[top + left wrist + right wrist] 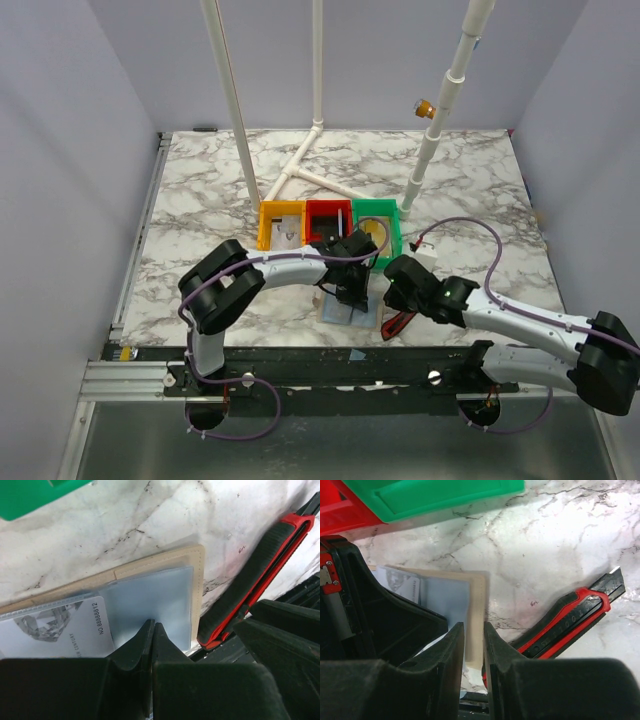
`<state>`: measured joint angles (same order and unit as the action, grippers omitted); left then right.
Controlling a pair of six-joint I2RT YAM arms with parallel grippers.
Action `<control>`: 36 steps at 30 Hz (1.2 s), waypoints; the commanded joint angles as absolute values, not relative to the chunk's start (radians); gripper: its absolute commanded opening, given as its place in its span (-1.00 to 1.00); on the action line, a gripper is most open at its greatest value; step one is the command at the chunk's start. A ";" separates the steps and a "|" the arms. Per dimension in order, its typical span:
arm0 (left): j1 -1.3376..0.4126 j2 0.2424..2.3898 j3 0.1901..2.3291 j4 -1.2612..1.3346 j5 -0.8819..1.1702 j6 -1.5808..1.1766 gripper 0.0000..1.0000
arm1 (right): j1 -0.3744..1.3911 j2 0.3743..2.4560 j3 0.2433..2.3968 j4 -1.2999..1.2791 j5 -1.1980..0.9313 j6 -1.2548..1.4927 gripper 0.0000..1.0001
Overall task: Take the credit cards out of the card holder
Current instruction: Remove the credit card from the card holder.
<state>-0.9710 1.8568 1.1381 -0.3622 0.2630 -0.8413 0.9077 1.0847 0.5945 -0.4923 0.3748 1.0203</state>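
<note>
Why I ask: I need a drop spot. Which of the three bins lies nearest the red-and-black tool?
The green bin, rightmost in the row; the red bin and yellow bin sit farther left of the tool.

I see the holder [197, 580] lying open and flat on the table [200, 200], near its front edge, about mid-width. A tan rim frames its blue-grey clear pockets. One pale grey card [55, 630] with printed digits sits tucked inside.

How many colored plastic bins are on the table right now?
3, in a row behind the card holder: yellow bin left, red bin middle, green bin right.
</note>
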 commanded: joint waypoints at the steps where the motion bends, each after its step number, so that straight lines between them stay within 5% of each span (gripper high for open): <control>1: -0.977 1.875 1.153 -0.359 0.265 -0.881 -1.00 | 0.899 1.100 0.570 -0.442 0.338 1.009 -0.50; 18: -0.932 1.641 1.072 -0.416 0.174 -0.858 -1.00 | 0.885 1.234 0.555 -0.307 0.238 0.985 -0.41; 29: -0.891 1.554 0.965 -0.415 0.159 -0.854 -1.00 | 0.870 1.312 0.558 -0.283 0.244 0.962 -0.89; 36: -0.882 1.523 0.917 -0.412 0.147 -0.861 -1.00 | 0.850 1.389 0.578 -0.229 0.239 0.917 -0.98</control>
<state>-0.8886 1.5669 0.9447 -0.4088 0.1791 -0.8619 0.8635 1.3300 0.5716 -0.2531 0.2432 0.9592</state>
